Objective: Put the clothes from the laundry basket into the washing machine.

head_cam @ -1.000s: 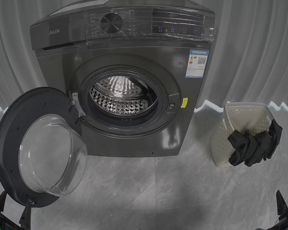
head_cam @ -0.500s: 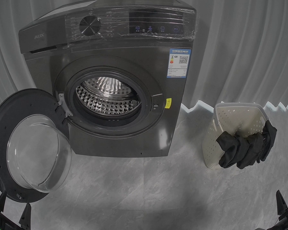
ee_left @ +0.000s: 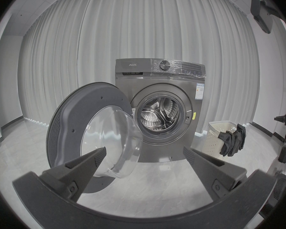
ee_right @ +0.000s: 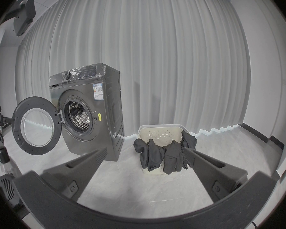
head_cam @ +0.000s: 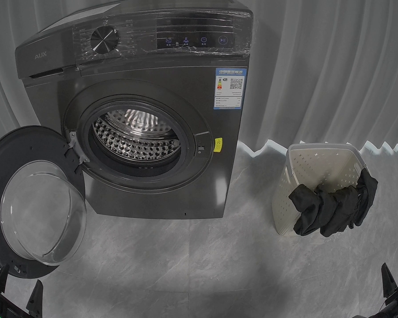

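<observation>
- Washing machine (head_cam: 132, 124) stands at the floor's back edge; its door (head_cam: 31, 199) is swung wide, leaving the drum free to load.
- Laundry basket (head_cam: 323, 164) sits right of the machine, with open floor in front.
- Black clothes (head_cam: 329, 204) drape over the basket's front rim, easy to reach.
- Left gripper (ee_left: 143, 149) and right gripper (ee_right: 144, 150): jaws spread wide, empty.

Soft, even indoor light, bright glint in the drum (head_cam: 132, 120) of the washing machine (head_cam: 163, 191), pale reflections in the door glass (head_cam: 40, 213), faint broad shadows on the floor (head_cam: 234, 252), wrist views bowed with dark corners.

Head cam shift rightward (toward laundry basket (head_cam: 284, 202))
</observation>
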`<state>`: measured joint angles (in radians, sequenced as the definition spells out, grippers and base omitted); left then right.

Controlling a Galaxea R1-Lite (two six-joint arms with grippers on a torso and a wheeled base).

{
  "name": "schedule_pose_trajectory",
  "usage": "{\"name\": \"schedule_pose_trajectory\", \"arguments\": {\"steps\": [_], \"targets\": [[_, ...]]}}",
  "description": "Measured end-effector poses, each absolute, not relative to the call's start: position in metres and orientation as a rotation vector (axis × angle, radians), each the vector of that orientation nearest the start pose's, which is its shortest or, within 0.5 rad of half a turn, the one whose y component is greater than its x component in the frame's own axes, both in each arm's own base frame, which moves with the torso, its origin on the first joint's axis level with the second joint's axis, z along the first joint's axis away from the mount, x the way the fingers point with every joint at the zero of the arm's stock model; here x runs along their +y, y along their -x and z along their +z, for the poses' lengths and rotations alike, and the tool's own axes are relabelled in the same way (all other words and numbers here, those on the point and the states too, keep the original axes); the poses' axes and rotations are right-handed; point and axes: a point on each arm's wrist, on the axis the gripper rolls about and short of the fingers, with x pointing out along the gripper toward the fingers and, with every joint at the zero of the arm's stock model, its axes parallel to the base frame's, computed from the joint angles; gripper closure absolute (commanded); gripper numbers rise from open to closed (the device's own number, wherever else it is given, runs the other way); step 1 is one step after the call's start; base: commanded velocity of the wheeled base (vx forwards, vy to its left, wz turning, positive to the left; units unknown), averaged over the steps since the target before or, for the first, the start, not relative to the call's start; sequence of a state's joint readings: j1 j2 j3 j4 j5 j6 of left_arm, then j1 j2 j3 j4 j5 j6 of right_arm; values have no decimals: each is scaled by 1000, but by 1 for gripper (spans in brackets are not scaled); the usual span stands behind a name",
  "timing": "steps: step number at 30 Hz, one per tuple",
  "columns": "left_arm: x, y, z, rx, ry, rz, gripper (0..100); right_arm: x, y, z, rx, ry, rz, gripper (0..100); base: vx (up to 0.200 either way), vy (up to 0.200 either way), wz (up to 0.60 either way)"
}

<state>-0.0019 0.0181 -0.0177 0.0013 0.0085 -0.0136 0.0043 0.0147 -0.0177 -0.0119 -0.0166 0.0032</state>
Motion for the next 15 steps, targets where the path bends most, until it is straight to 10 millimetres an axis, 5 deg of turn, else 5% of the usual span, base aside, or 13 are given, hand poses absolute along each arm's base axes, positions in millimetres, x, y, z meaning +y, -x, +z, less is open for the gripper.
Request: {"name": "schedule_pose_trajectory", "arguments": {"steps": [4,13,15], "targets": [[0,23,81,2,13,6,0,0,23,82,-14,-3,-13,0,0,-200,0],[0,23,81,2,15,6,0,0,23,82,-14,-3,-13,0,0,0,0],[0,23,81,1,14,6,0,0,23,82,-14,-3,-13,0,0,-200,0]]}}
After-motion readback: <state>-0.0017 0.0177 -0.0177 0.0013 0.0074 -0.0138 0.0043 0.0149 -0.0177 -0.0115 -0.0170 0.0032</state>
